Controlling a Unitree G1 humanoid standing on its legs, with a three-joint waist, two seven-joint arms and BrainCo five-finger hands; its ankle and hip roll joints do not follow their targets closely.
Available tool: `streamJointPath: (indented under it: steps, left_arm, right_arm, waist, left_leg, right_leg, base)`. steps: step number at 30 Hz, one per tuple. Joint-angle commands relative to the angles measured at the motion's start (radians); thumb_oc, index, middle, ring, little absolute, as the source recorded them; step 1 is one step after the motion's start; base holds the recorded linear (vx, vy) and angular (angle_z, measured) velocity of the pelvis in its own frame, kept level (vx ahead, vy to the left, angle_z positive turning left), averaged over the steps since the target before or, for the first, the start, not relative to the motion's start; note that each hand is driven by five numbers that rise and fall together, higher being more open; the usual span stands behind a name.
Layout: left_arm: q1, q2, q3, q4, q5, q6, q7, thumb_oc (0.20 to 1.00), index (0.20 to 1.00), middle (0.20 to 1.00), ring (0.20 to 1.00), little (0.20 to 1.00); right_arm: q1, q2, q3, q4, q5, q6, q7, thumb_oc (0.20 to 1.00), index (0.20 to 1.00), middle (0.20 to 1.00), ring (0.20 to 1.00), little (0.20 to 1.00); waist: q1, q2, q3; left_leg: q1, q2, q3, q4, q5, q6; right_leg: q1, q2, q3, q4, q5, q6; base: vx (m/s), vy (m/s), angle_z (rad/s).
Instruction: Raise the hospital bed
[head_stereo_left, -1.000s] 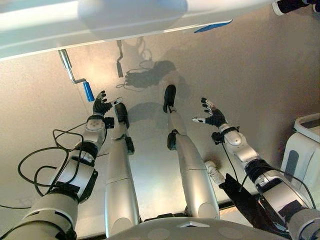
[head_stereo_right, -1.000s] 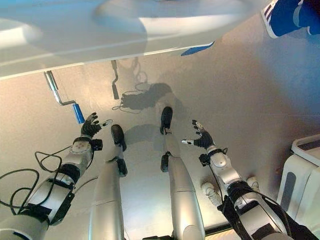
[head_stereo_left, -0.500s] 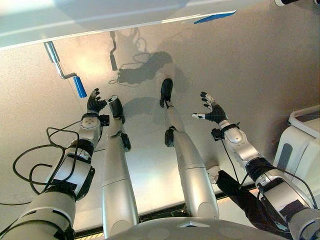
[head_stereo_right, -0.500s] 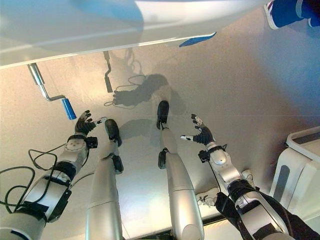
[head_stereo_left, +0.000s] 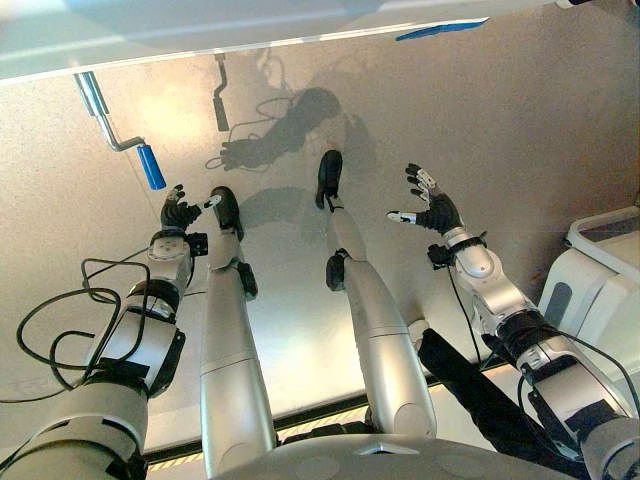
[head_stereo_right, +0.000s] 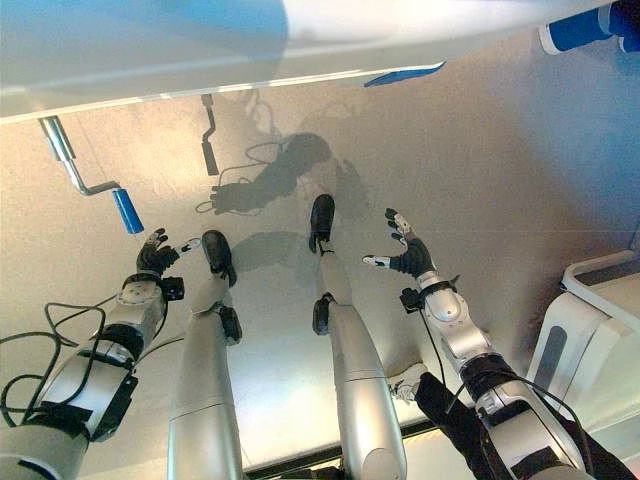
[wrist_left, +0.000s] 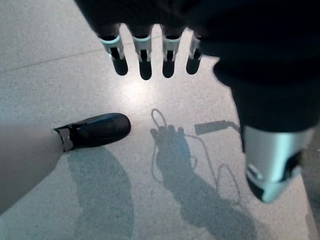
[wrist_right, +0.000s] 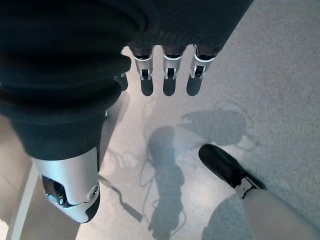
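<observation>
We see the crank (head_stereo_left: 110, 125) under the bed (head_stereo_left: 150, 35), rigid metal; grip its blue handle (head_stereo_left: 151, 166), at 11 o'clock from the empty, spread left hand (head_stereo_left: 177, 212). Right hand (head_stereo_left: 432, 208) wide, empty.

Speckled grey floor (head_stereo_left: 560, 130) — white bin (head_stereo_left: 600, 290) standing at right edge.

crank handle (head_stereo_left: 151, 166) under bed edge (head_stereo_left: 200, 35); left hand (head_stereo_left: 178, 212) just below

The hospital bed (head_stereo_left: 200, 30) is cut off by the top edge, hiding the crank (head_stereo_left: 120, 125) shaft's upper end.
</observation>
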Motion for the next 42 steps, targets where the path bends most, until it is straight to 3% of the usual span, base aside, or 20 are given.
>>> streamJointPath:
  steps: [1, 16, 42]
  left_arm:
    - [0.054, 0.042, 0.059, 0.019, 0.007, 0.006, 0.0, 1.0, 1.0, 1.0, 1.0, 1.0]
    - [0.057, 0.107, 0.115, -0.003, -0.035, 0.002, 0.013, 1.0, 1.0, 1.0, 1.0, 1.0]
    - [-0.041, 0.149, 0.063, -0.099, -0.06, -0.031, 0.021, 1.0, 1.0, 1.0, 1.0, 1.0]
  right_arm:
    - [0.05, -0.043, -0.043, -0.101, 0.032, -0.042, -0.007, 1.0, 1.0, 1.0, 1.0, 1.0]
    - [0.091, -0.06, -0.058, -0.129, 0.04, -0.043, 0.009, 1.0, 1.0, 1.0, 1.0, 1.0]
    - [0.113, -0.097, -0.064, -0.15, 0.038, -0.039, 0.033, 1.0, 1.0, 1.0, 1.0, 1.0]
  waist:
    - [0.003, 0.01, 0.016]
    - [0.01, 0.019, 0.024]
    - [0.004, 0.034, 0.036]
  left_leg:
    - [0.085, -0.037, 0.012, -0.205, 0.124, 0.056]
    - [0.101, -0.041, 0.014, -0.215, 0.123, 0.054]
    - [0.084, -0.043, 0.012, -0.195, 0.113, 0.056]
  right_leg:
    - [0.046, -0.026, 0.006, 0.148, -0.139, 0.152]
    - [0.057, -0.027, 0.007, 0.148, -0.145, 0.152]
    - [0.041, -0.028, 0.015, 0.16, -0.152, 0.152]
  base:
    - [0.0, 0.0, 0.0]
    - [0.0, 0.0, 0.0]
    - [0.0, 0.0, 0.0]
